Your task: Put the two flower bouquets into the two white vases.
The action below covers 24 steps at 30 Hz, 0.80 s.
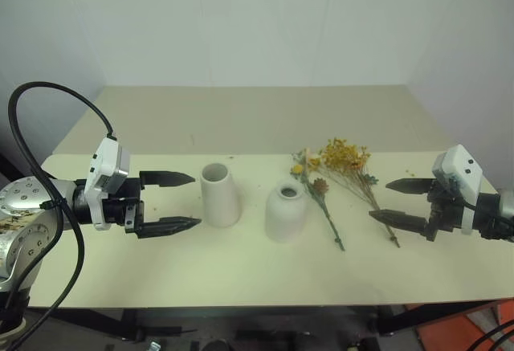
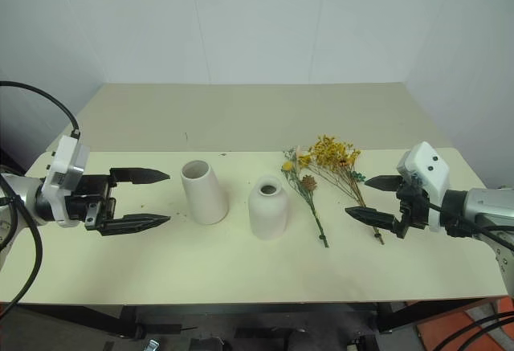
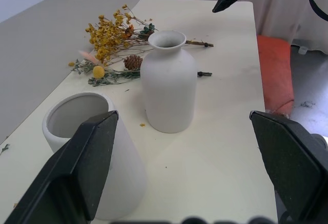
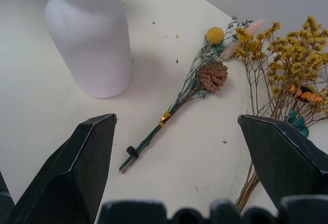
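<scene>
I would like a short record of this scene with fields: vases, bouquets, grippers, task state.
vases: taller vase and shorter vase upright, mid-table
bouquets: bushy yellow bunch and slim mixed bunch lie flat right of the vases
left gripper: open, empty, beside the taller vase
right gripper: open, empty, near the stems
task state: no bouquet in a vase

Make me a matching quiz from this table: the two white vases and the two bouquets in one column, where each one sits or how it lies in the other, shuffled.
Things:
1. tall tapered white ceramic vase
2. short rounded white ceramic vase with a narrow neck
3. slim mixed bouquet with a yellow ball and pine cone
4. bushy bouquet of tiny dried yellow flowers

Places:
A. lying flat, nearest the right gripper
B. standing nearest the left gripper
C. lying flat just beside the short vase
D. standing between the tall vase and the bouquets

Pairs: 1-B, 2-D, 3-C, 4-A
</scene>
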Available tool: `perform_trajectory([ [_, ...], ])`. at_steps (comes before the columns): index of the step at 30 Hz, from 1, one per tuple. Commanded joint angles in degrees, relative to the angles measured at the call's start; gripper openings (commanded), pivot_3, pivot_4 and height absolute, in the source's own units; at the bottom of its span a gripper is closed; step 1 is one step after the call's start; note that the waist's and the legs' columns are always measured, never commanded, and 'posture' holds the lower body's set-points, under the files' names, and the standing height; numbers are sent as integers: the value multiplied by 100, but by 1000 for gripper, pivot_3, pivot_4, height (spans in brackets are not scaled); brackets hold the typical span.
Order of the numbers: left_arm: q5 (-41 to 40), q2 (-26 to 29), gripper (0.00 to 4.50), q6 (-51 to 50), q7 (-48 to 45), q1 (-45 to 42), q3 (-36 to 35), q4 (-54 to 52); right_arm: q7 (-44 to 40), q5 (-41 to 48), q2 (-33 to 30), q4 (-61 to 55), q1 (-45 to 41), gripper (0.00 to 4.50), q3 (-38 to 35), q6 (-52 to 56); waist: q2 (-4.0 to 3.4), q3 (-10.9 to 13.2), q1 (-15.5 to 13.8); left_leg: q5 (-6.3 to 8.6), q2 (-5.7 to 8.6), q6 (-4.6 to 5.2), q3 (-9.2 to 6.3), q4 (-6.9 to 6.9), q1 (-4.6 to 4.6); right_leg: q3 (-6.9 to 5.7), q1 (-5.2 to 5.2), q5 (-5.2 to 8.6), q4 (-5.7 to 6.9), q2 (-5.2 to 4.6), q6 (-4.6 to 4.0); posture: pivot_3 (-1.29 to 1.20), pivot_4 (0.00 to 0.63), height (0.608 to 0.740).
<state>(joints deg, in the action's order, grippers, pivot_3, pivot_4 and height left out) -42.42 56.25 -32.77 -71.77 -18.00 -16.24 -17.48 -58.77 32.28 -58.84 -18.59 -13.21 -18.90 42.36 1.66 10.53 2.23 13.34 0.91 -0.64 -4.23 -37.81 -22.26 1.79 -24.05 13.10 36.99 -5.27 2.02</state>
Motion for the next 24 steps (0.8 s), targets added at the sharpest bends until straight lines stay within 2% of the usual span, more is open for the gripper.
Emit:
perform_trajectory([
  [1, -60, 5, 4500, 108, -45, -130, -29, -25, 24, 33, -114, -81, -42, 4458, -212, -115, 0, 0, 0, 0, 0, 0, 0, 0, 0, 0, 0, 0, 0, 0, 0, 0, 150, 740],
  [10, -9, -43, 4500, 140, 2, -251, 68, 8, 259, -111, -152, 5, -76, 4458, -107, 33, 0, 0, -4, 0, 0, 0, 0, 0, 0, 0, 0, 0, 0, 0, 0, 0, 150, 740],
  [13, -186, -216, 4500, -48, 116, -592, 257, -12, 809, -414, -208, 335, -381, 4458, 336, 574, 0, 0, -6, 0, 0, 0, 0, -3, 2, 0, 4, 0, 1, 0, 0, 0, 150, 740],
  [16, -257, -361, 4500, -157, 26, -1054, 590, -12, 1380, -626, -181, 651, -978, 4458, 899, 1559, 1, 0, 4, 0, 1, 0, 1, -6, 1, 0, 2, -3, 2, 0, 1, 0, 150, 740],
  [19, -284, -600, 4500, -233, -69, -1525, 954, 74, 1865, -829, 69, 957, -1584, 4458, 1422, 2341, 1, 0, 19, 0, 2, 0, 1, -6, -3, 2, -4, -4, 5, 1, -2, 0, 150, 740],
  [24, 8, -876, 4500, -262, -74, -1905, 1490, 225, 2379, -1206, 596, 1589, -2128, 4458, 2052, 2794, 2, 0, 19, 0, 3, 0, 1, -5, -6, 4, -5, -4, 4, 1, -2, 0, 150, 740],
])
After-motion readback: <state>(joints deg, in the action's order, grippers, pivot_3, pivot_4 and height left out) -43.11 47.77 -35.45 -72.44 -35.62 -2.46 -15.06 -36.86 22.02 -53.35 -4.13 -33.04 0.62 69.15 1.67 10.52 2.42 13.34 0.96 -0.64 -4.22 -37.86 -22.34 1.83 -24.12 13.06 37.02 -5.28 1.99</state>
